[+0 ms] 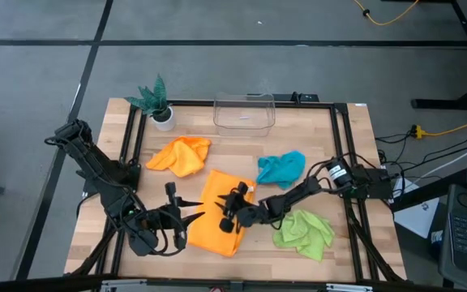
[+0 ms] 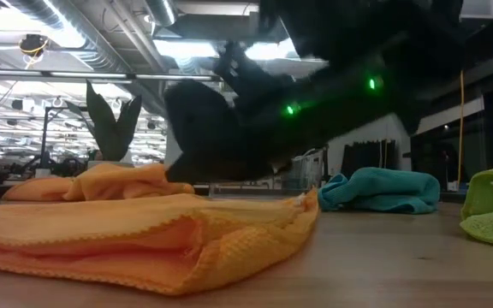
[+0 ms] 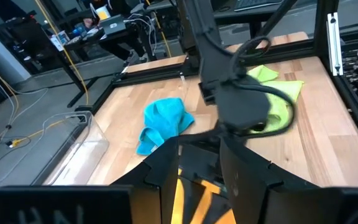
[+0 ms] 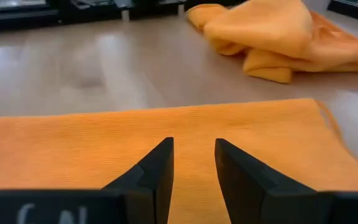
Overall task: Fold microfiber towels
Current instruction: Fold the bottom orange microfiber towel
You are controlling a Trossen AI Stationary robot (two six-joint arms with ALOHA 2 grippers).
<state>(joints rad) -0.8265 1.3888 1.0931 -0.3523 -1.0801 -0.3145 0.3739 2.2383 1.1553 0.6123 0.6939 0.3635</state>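
Note:
An orange towel (image 1: pixel 217 212) lies folded on the table's middle, two layers showing at its near edge (image 2: pixel 178 244). My right gripper (image 4: pixel 193 149) hovers low over it, open, its fingers pointing toward the table's left and nothing between them. My left gripper (image 1: pixel 191 210) hangs open above the towel's left edge, pointing right. A second orange towel (image 1: pixel 181 154) lies crumpled at the far left, a teal towel (image 1: pixel 280 168) bunched at the far right, and a lime green towel (image 1: pixel 305 231) rumpled at the near right.
A green plant in a white pot (image 1: pixel 156 101) stands at the far left corner. A clear plastic bin (image 1: pixel 244 112) sits at the far edge. A black frame (image 1: pixel 343 154) runs around the tabletop. Bare wood shows between the towels.

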